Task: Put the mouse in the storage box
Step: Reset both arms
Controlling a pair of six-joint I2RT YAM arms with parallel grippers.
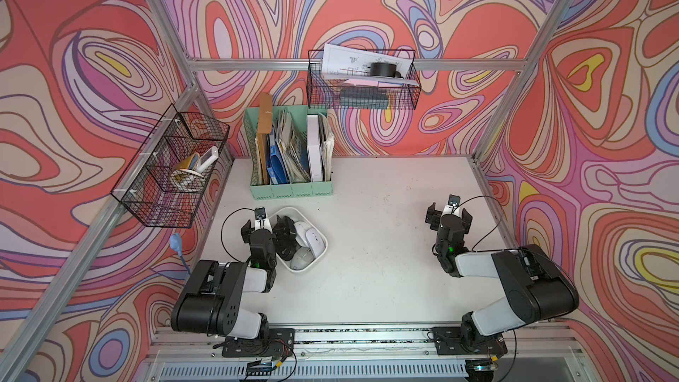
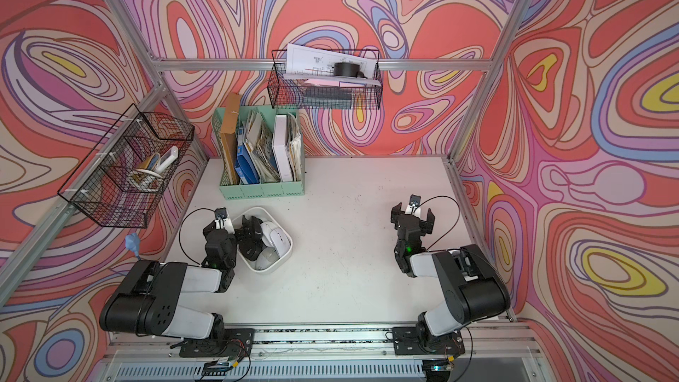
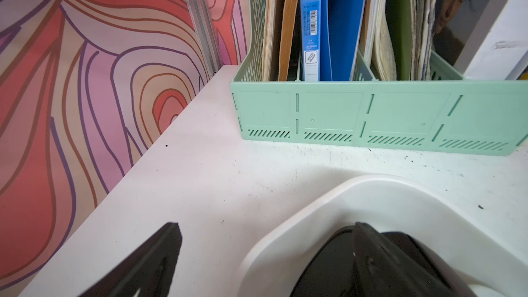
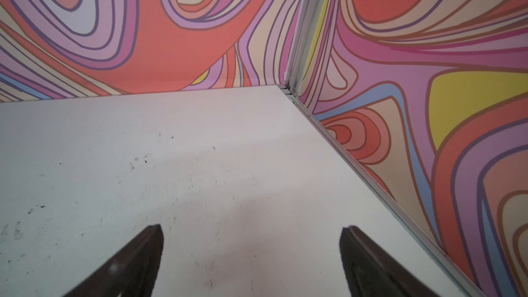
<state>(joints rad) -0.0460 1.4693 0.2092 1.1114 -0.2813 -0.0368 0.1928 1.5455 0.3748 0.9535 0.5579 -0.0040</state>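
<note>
Since four mice lie inside the storage box point(image 1: 324, 248), a black mouse point(image 1: 286, 252), two white mice point(image 1: 311, 238) and a grey mouse point(image 1: 303, 257), the step in hand looks like clearing away rather than placing. Your left gripper point(image 1: 264, 224) has its jaws spread wide and holds nothing. It straddles the box wall, with one finger outside over the table point(image 1: 385, 259) and one inside, just above the black mouse. Lift straight up before you pull back, or the inner finger may catch the rim and drag the light box.

Your right gripper point(image 1: 449, 212) is also spread wide and empty, well apart from the box, near the right wall. The table is a flat white board, scuffed and speckled, and probably slippery under plastic. A mint-green file organiser point(image 1: 291, 191) stands just behind the box. A side wire basket point(image 1: 172, 167) hangs on the patterned wall above your left arm and a back wire basket point(image 1: 362, 80) hangs further off, so keep your rise modest.
</note>
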